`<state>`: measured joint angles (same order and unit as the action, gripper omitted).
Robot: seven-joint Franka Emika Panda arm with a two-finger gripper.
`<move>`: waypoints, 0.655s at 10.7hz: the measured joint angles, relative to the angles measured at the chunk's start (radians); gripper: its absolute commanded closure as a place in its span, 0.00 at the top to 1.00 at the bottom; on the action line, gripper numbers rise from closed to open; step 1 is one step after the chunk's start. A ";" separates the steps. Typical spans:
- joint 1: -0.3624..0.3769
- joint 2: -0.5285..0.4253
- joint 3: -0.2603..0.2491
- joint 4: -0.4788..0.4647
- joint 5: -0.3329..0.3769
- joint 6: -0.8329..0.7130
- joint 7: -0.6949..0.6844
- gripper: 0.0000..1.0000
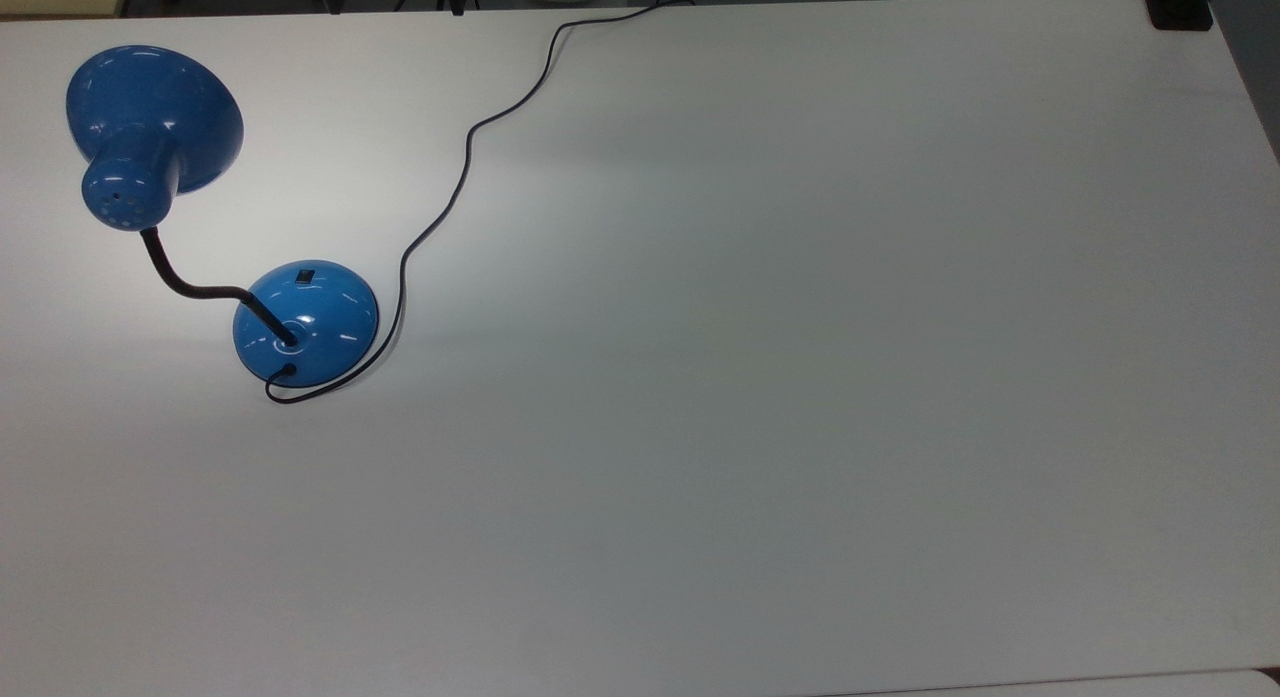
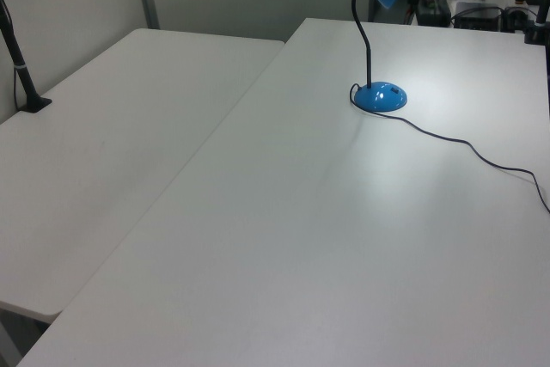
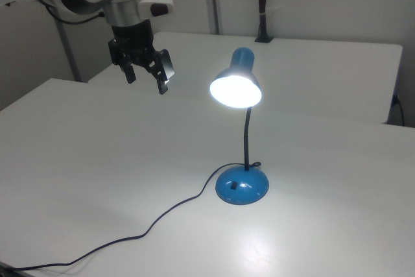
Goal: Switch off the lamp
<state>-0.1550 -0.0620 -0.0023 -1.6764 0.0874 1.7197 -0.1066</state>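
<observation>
White worktop (image 3: 97,160); lit lamp (image 3: 237,89) below-right of open, empty end effector (image 3: 146,76); likely glossy, top-heavy, so press base switch (image 1: 304,275), no grasp.

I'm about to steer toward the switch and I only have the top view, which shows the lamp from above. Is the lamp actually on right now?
Observer: Yes. In the right view the underside of the lamp's shade glows bright white, and the table around the base is lit.
Operator: Where is the gripper?
Observer: The gripper hangs in the air at the right view's left of the shade, about level with it and apart from the lamp.
Operator: Is it carrying anything?
Observer: No. Its fingers are spread open with nothing between them.
</observation>
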 measured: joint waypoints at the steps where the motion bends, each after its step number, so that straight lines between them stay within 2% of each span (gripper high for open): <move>1: 0.000 0.000 0.000 0.000 0.000 -0.001 0.000 1.00; 7: 0.000 0.000 0.001 0.000 0.000 -0.019 0.000 1.00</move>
<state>-0.1548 -0.0616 -0.0015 -1.6765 0.0873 1.7009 -0.1066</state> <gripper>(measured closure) 0.000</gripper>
